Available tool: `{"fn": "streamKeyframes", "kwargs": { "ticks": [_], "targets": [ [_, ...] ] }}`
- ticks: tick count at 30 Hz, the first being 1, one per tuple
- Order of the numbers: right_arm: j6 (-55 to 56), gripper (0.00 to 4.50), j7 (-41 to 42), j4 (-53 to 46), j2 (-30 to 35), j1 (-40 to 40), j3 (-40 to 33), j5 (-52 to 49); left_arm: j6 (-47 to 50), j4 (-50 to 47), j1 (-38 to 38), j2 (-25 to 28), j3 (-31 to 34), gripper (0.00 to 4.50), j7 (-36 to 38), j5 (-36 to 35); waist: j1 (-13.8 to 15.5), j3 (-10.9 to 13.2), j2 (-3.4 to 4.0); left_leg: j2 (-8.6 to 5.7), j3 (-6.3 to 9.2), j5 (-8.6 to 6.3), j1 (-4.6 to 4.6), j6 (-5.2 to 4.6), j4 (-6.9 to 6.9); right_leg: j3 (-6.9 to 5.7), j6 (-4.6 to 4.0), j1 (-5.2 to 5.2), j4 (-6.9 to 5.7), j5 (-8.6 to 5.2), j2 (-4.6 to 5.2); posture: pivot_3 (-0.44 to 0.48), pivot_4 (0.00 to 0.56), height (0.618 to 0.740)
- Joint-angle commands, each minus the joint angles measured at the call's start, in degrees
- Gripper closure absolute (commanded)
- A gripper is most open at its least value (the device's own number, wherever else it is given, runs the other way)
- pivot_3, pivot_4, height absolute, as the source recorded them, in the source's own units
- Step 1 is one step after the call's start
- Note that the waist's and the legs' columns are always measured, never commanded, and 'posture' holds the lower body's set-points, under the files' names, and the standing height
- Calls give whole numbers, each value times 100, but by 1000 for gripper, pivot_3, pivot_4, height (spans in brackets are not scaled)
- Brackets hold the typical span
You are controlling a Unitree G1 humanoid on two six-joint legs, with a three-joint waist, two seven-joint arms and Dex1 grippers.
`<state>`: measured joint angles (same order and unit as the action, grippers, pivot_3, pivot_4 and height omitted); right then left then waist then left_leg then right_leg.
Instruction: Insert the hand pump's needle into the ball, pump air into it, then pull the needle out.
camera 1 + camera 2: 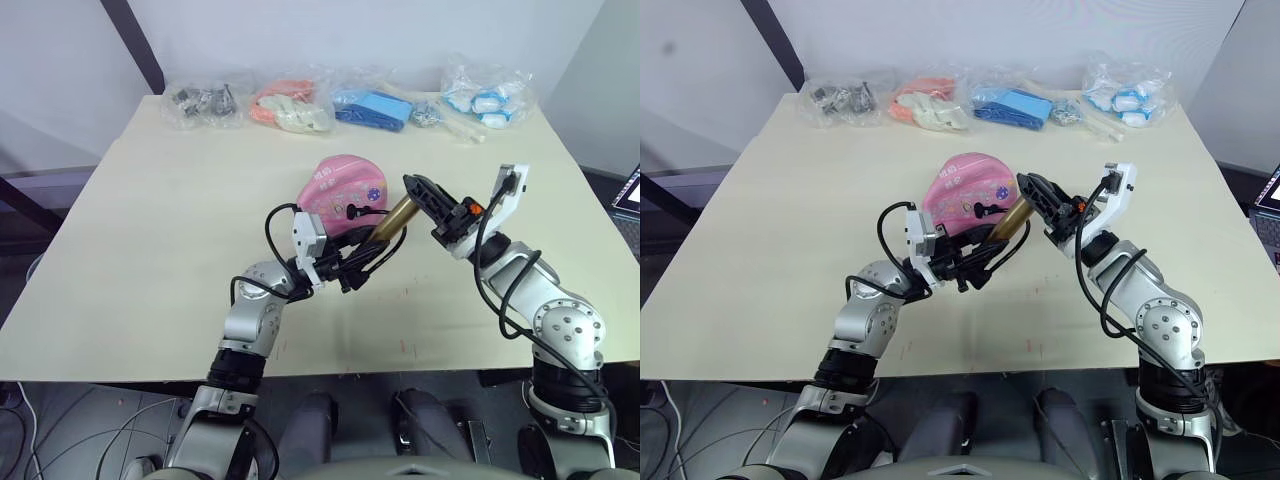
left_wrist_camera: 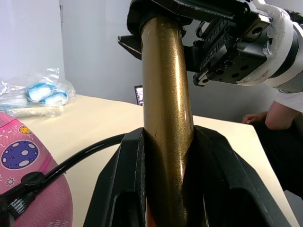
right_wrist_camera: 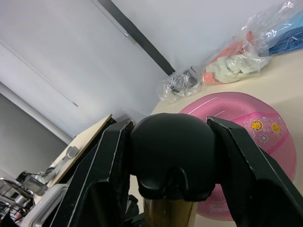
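The pink ball (image 1: 338, 188) lies mid-table and looks dented. A bronze hand pump (image 1: 393, 220) slants up beside it on its near right. My left gripper (image 1: 350, 262) is shut on the pump's lower barrel (image 2: 165, 94), one finger (image 2: 120, 189) on each side. My right gripper (image 1: 414, 188) is shut on the pump's black handle (image 3: 173, 161) at the top end. The thin black hose (image 2: 80, 158) curves from the pump to the ball (image 2: 26, 165). Its small black fitting (image 1: 352, 210) rests against the ball's skin, and the needle pin is hidden.
Several clear bags line the table's far edge: grey parts (image 1: 205, 100), orange and white pieces (image 1: 290, 108), blue items (image 1: 375, 108), white-blue items (image 1: 487, 98). A person's arm (image 2: 279, 118) rests beyond the table's right side. Bare tabletop (image 1: 170, 230) spreads to the left.
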<state>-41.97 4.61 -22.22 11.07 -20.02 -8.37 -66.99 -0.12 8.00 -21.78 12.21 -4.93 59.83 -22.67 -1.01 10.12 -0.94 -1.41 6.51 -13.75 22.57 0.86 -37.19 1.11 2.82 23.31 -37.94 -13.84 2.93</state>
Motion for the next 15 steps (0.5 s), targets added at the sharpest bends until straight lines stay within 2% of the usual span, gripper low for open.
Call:
{"fn": "streamKeyframes", "kwargs": {
  "ticks": [1,11,13,15],
  "targets": [
    [177,2541,103,-190,-14,-167,-122,-86,-87,-27,-7,2,-20,3482,55,-35,0,0,0,0,0,0,0,0,0,0,0,0,0,0,0,0,150,740],
    [202,2541,148,-210,-18,-146,-109,-2,-97,-25,2,5,-16,3482,37,-26,0,0,0,0,0,0,0,0,0,0,0,0,0,0,0,0,150,740],
    [198,1521,155,-220,-32,-146,-95,17,-108,-17,-2,3,-8,3482,26,-23,0,0,0,0,0,0,0,0,0,0,0,0,0,0,0,0,150,740],
    [206,854,168,-224,-43,-151,-77,35,-112,-13,-5,0,-2,3482,16,-22,-1,0,0,0,0,0,0,0,0,0,0,1,0,0,0,0,150,740]
  ]
}}
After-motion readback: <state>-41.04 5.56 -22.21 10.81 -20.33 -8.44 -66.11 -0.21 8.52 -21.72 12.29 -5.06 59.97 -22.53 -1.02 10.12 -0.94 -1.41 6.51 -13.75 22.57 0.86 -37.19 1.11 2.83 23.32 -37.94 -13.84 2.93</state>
